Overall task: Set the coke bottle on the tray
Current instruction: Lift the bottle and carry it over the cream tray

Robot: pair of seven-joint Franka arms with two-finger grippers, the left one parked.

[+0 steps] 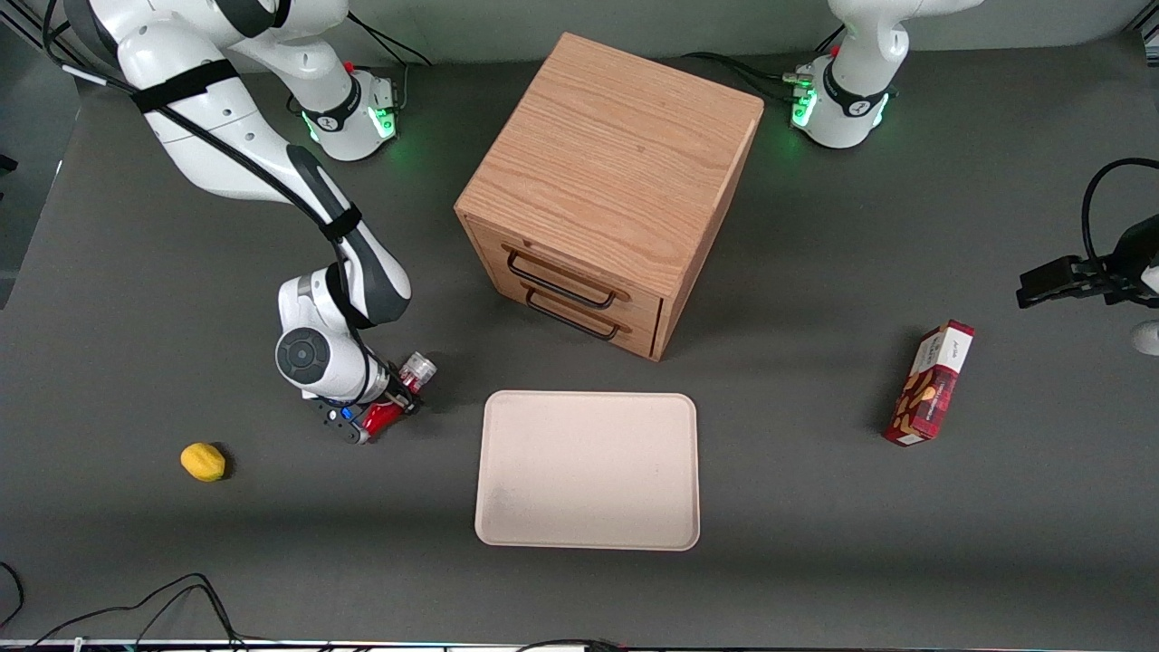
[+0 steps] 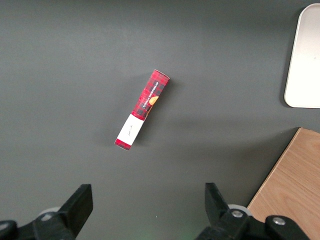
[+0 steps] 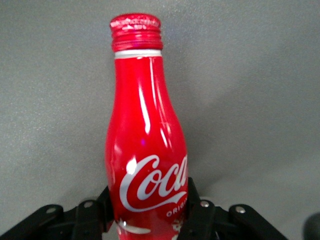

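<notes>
Gripper state: the gripper (image 1: 391, 409) was found clamped on the lower body of the coke bottle (image 1: 398, 398); in the right wrist view the fingers (image 3: 200, 212) were seen pressed against both sides of the coke bottle (image 3: 147, 165).
Bottle location: held at the gripper, just beside the tray (image 1: 589, 534), toward the working arm's end of the table; whether its base touched the table could not be told.
Bottle axis: tilted, silvery base toward the wooden drawer cabinet (image 1: 608, 181), cap hidden in the front view.
Key relation: the tray lay sideways from the gripper, toward the parked arm's end, slightly nearer the front camera.
Next move (judged): letting go of the bottle beside the tray.
</notes>
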